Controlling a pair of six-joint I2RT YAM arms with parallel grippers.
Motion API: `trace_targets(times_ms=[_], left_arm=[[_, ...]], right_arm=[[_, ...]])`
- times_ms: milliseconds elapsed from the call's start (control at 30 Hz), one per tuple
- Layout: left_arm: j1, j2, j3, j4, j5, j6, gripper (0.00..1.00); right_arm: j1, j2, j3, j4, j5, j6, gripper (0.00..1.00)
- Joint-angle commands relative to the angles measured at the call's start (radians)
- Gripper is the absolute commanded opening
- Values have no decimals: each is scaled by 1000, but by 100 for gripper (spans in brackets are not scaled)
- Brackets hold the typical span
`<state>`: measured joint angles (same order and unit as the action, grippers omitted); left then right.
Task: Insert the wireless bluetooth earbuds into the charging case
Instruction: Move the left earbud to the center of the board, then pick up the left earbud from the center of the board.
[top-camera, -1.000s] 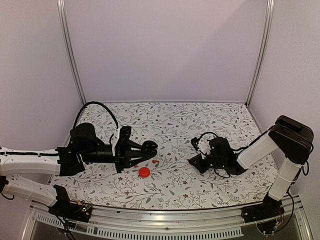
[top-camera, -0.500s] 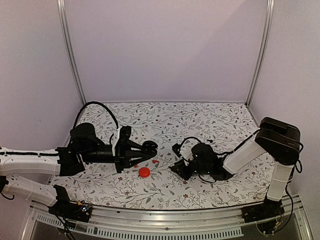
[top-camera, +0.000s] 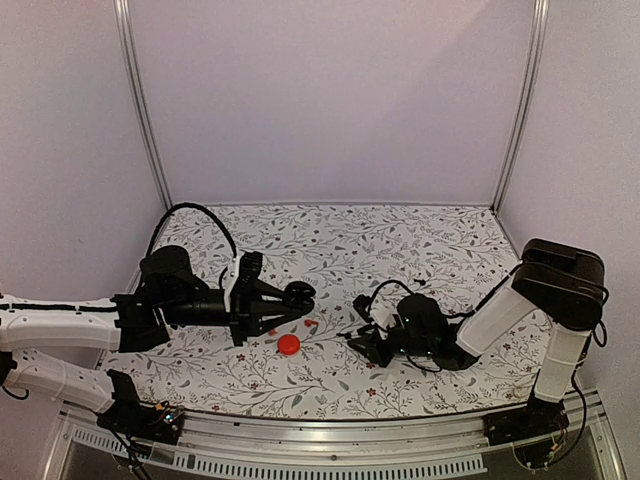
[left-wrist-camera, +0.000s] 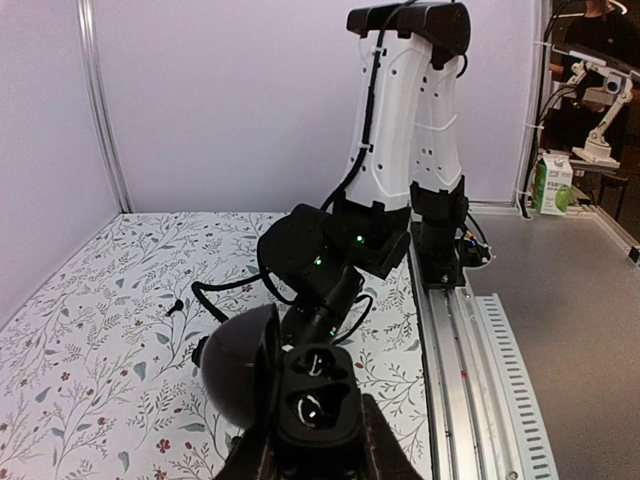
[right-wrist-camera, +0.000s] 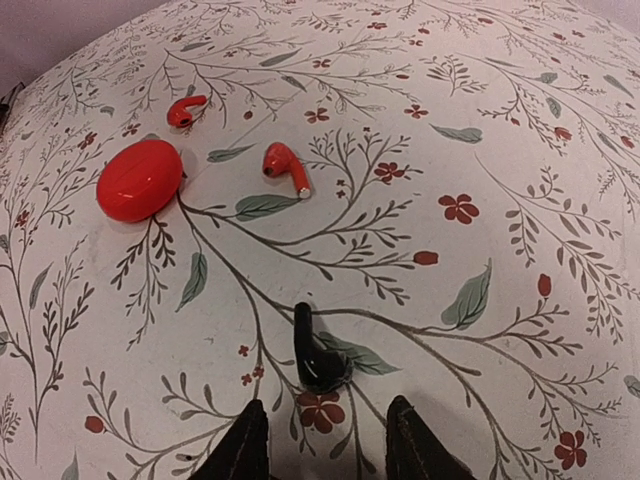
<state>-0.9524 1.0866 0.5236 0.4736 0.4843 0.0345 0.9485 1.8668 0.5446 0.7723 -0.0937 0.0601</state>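
Floral-print desk (top-camera: 420, 250), pale lilac walls (top-camera: 330, 100) behind. The right gripper (right-wrist-camera: 325, 445) hangs low, fingers spread, with a black earbud (right-wrist-camera: 315, 360) lying just ahead of its tips. Beyond lie a red earbud (right-wrist-camera: 285, 167), a second red earbud (right-wrist-camera: 183, 110) and a red case (right-wrist-camera: 140, 180). The left gripper (left-wrist-camera: 315, 462) clamps an open black charging case (left-wrist-camera: 315, 395).

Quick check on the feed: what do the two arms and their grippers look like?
Both arms have white link shells with black joints: left arm, right arm. Left gripper and right gripper are black. A black cable loops over the left wrist.
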Motion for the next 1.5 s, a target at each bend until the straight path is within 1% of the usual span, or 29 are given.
trace_targets(times_ms=[0, 133, 433, 700, 967, 1467], left_arm=[[3, -17, -13, 11, -3, 16, 0], [3, -21, -16, 9, -4, 13, 0], [4, -22, -15, 8, -7, 15, 0], [3, -25, -16, 4, -8, 16, 0], [4, -34, -19, 0, -14, 16, 0], [3, -35, -23, 0, -16, 13, 0]], right_arm=[[-7, 46, -26, -16, -52, -49, 39], [-13, 74, -22, 13, -83, -96, 39], [-21, 111, 10, 29, -110, -131, 38], [-34, 138, 24, 29, -121, -147, 32], [-46, 161, 44, 13, -126, -175, 31], [-45, 150, 49, -28, -155, -195, 18]])
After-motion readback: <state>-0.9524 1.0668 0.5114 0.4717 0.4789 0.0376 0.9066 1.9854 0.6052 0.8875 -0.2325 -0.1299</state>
